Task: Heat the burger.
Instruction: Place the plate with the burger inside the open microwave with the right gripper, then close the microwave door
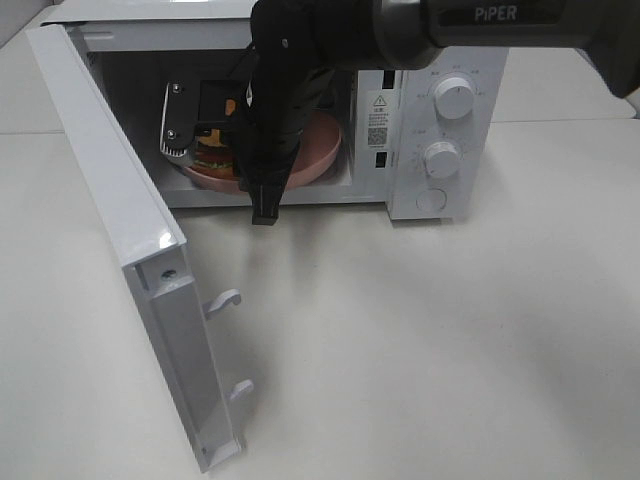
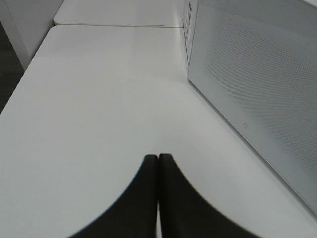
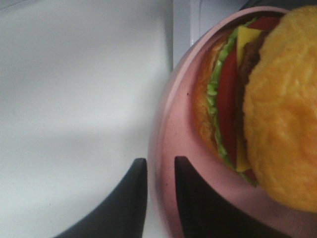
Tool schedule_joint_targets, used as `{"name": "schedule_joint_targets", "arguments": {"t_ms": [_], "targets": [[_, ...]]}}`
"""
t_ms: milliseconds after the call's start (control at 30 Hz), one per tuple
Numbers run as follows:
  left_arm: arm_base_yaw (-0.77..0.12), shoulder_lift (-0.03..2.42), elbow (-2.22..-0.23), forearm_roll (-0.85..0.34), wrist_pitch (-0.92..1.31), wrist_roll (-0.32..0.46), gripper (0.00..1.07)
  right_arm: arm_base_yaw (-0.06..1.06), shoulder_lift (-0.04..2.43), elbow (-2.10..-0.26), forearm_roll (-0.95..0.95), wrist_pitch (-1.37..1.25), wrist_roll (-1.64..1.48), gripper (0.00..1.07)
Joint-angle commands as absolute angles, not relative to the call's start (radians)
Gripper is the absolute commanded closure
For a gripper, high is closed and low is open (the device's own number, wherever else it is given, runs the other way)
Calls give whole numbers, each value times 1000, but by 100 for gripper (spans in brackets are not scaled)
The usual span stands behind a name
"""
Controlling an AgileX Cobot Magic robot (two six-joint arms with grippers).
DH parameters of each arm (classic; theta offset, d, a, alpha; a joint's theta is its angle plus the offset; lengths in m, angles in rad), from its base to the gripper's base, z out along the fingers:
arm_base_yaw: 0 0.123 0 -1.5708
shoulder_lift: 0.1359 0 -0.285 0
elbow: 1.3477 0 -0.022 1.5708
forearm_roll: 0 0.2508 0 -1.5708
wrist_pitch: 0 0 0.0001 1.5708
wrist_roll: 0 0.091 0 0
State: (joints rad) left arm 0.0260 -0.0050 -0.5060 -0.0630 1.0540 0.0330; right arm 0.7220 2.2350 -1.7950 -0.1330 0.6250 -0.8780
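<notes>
Burger [image 3: 277,109] sits on the pink plate [image 3: 173,124] inside the open microwave [image 1: 450,150], just past our right hand [image 3: 161,161]. Its fingers straddle the plate's front rim, slightly parted; we can't tell if they're pinching. Left hand [image 2: 158,159] is closed, well away.

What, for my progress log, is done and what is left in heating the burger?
Done: the microwave door stands open, and the burger on its pink plate is inside the microwave. In hand: the right gripper straddles the plate's rim, jaws slightly apart. Left, probably: pull the arm out, shut the door and set the knobs.
</notes>
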Motion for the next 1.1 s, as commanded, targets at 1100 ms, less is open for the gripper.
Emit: {"name": "schedule_joint_targets", "arguments": {"t_ms": [1100], "targets": [[27, -25, -504, -68, 1041, 33, 106, 719, 2156, -1801, -171, 818, -172, 34]]}}
